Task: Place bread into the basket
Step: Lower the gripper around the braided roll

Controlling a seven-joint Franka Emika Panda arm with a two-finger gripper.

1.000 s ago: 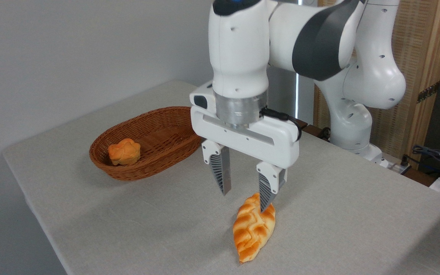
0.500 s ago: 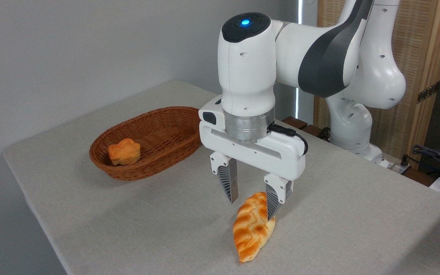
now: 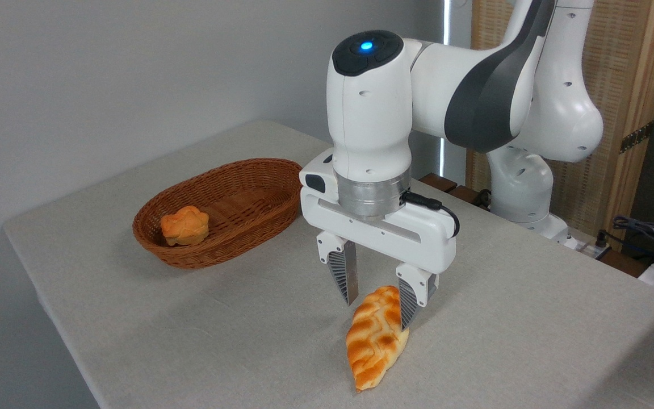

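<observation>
- Here, my tool hung spread over the far end of the bread, its right finger in front of the loaf's tip and the left one just beside it, gripping nothing.
- The bread lay flat on the worktop, well apart from the basket.
- Risk, as I judged it: pinched so near its pointed end, the loaf could pivot, droop or slip free once lifted.
- A finger landing on the crust could push the loaf aside.
- The small bun filled the basket's near end, so a drop there could stack or spill.
</observation>
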